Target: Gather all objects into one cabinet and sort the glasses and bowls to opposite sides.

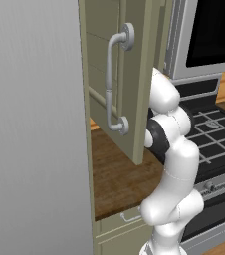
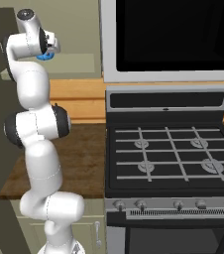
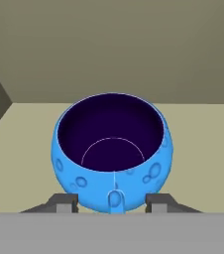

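Reaching into the cabinet [image 1: 134, 74], you have a blue bowl [image 3: 112, 154] on the shelf [image 3: 203, 144] between the gripper [image 3: 112, 202] jaws, partly closed; whether they grip, I cannot tell. Next: confirm contact, then lift.

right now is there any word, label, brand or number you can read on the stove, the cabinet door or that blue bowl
None: no readable text in any view.
The stove knobs and front panel carry no legible markings.
The cabinet door is plain, bearing only its handle.
The blue bowl shows only dimples, no lettering.
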Tool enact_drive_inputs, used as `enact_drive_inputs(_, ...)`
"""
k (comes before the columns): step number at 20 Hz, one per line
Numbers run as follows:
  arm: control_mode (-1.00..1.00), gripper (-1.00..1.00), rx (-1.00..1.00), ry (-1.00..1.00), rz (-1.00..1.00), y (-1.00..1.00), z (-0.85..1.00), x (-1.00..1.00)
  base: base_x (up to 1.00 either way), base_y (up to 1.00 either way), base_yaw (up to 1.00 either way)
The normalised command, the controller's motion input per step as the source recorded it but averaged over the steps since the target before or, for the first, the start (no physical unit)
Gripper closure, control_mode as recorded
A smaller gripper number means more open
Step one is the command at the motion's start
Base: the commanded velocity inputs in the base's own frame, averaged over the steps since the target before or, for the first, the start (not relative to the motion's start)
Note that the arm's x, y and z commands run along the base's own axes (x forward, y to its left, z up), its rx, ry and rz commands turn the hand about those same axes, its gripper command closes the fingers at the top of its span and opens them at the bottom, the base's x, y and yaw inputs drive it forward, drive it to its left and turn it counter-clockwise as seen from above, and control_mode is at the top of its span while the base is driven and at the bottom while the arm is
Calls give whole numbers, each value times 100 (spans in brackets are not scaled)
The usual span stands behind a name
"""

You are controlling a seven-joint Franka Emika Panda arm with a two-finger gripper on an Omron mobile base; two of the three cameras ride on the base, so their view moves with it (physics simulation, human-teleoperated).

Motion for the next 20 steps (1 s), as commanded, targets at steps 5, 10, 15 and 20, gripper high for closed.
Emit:
enact_drive_inputs(5,-100,100,0,0,0,0,0,0,0,0,0)
enact_drive_inputs(10,-100,100,0,0,0,0,0,0,0,0,0)
enact_drive_inputs(15,-100,100,0,-7,-3,-31,4,-78,0,0,0)
enact_drive_inputs(20,-100,100,0,-2,0,-88,25,-58,0,0,0)
